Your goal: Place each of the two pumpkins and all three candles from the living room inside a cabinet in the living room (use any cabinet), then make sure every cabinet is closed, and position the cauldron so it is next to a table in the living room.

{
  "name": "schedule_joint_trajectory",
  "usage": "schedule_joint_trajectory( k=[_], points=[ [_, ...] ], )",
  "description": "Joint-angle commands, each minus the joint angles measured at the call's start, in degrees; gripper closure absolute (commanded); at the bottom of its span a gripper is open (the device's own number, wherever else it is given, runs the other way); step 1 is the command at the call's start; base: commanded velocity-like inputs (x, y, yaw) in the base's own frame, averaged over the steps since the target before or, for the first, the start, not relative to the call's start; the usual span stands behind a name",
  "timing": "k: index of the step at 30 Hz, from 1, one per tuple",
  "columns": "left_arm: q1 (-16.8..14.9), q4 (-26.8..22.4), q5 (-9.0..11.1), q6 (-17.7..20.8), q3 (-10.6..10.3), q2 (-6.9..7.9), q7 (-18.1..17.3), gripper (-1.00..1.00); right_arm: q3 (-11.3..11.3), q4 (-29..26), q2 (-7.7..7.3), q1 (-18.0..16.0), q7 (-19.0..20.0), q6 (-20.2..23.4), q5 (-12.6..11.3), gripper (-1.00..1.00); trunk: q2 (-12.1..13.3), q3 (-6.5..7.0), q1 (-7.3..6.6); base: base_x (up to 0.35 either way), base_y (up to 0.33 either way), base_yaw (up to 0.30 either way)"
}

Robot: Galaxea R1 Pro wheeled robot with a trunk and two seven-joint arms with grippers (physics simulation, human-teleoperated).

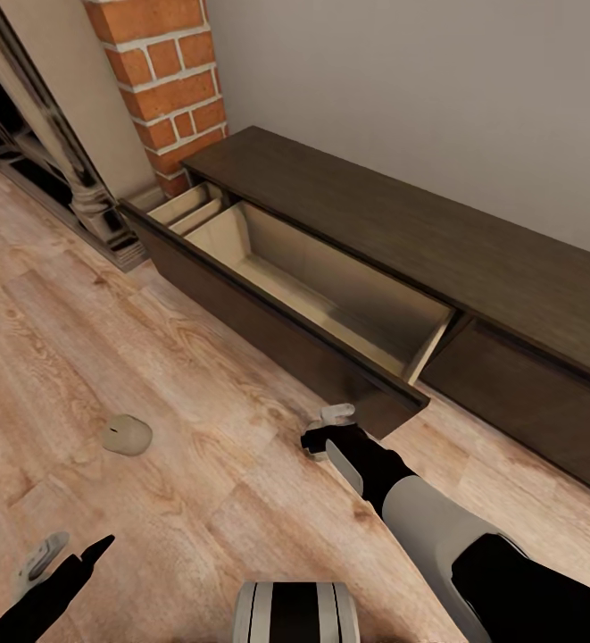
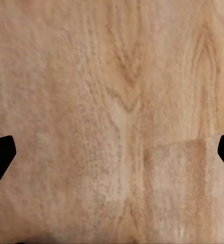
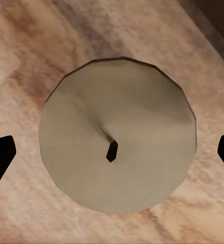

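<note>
Pale wood-plank floor across the lower half, grain running in long boards, with warmer brown streaks in places. Plain grey wall behind. Red brick column with pale mortar at the back left, reaching down to the floor. Left of it, a dark ornate frame with a turned post standing on the floor, its lower part glossy.

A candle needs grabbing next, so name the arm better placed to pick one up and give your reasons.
Right. The right gripper hangs open directly over a candle, fingertips on either side, close to the open cabinet. The left gripper is open over bare floor, away from the other candle.
</note>
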Motion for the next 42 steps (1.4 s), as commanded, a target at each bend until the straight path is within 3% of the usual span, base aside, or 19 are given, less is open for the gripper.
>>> schedule_joint_trajectory(
  k=[1,26,42],
  points=[
    [0.0,-0.1,0.5,0.2,0.1,0.0,0.2,-1.0,0.4,0.0,0.0,-0.1,-0.5,0.1,-0.6,-1.0,0.0,-0.03,-0.01,0.0,0.0,0.0],
    [0.1,0.8,0.2,-0.2,-0.1,-0.24,0.4,-1.0,0.4,0.0,0.0,-0.1,-0.5,0.1,-0.6,-1.0,0.0,-0.03,-0.01,0.032,0.002,0.0],
    [0.1,0.9,0.3,-0.3,-0.2,-0.24,0.4,-1.0,0.4,0.0,0.0,-0.1,-0.5,0.1,-0.6,-1.0,-0.2,-3.36,0.38,0.0,0.0,0.0]
  ],
)
